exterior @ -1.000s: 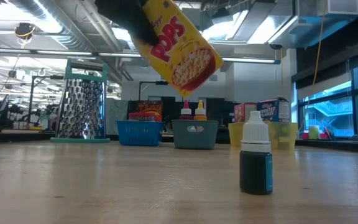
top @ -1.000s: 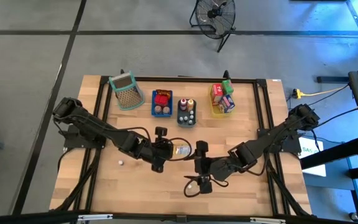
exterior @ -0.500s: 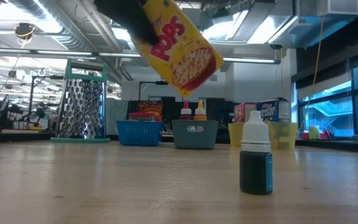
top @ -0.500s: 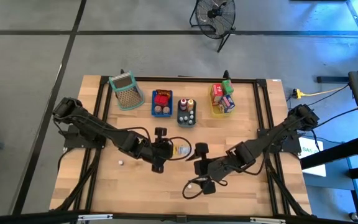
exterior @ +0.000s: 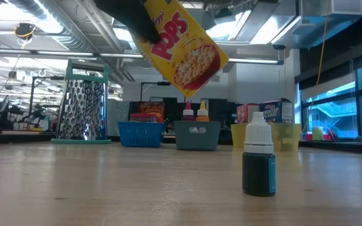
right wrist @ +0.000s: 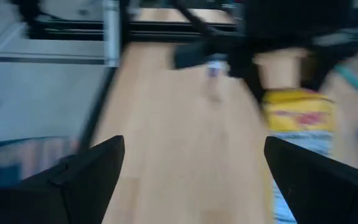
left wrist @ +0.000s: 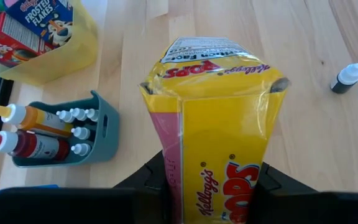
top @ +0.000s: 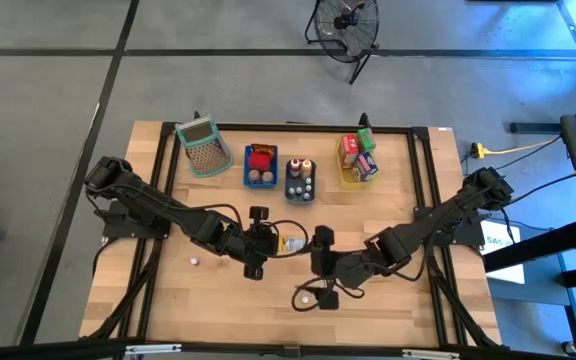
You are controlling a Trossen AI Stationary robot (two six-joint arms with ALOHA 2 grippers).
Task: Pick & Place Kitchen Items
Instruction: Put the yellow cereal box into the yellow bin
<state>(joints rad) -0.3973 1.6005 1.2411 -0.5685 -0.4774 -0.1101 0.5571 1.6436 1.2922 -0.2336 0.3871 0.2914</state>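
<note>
As seen from above, the wooden bench (top: 218, 300) carries both arms at mid-bench. Left claw (top: 268, 243): clamped on a yellow cereal carton (top: 290, 242), held clear of the surface. Right claw (top: 320, 268): fingers spread wide apart, holding nothing, just beside the carton. Small white-capped bottle (top: 196, 261): upright on the bench, near the left arm. Back row, from the left arm's side: perforated grater (top: 201, 146), blue tray (top: 260, 167), grey tray (top: 301, 180) of little bottles, yellow tray (top: 359, 160) of cartons.

Low view. Carton (exterior: 181, 47): tilted in the air, gripped from above. Dark bottle with white cap (exterior: 258, 163): standing alone on the bench, well apart from the trays. Grater (exterior: 83, 108), blue tray (exterior: 141, 133), grey tray (exterior: 197, 135) and yellow tray (exterior: 274, 135) stand in a row behind.

Left wrist view. Carton (left wrist: 219, 134): between the two dark fingers (left wrist: 161, 177), top flaps creased. Grey tray (left wrist: 101, 140) with two sauce bottles and small capped ones; yellow tray (left wrist: 79, 46) with cartons; dark bottle (left wrist: 345, 78) apart on the bench.

Right wrist view. Blurred; two fingers (right wrist: 89, 174) set far apart, yellow carton (right wrist: 298, 111) beyond them.
</note>
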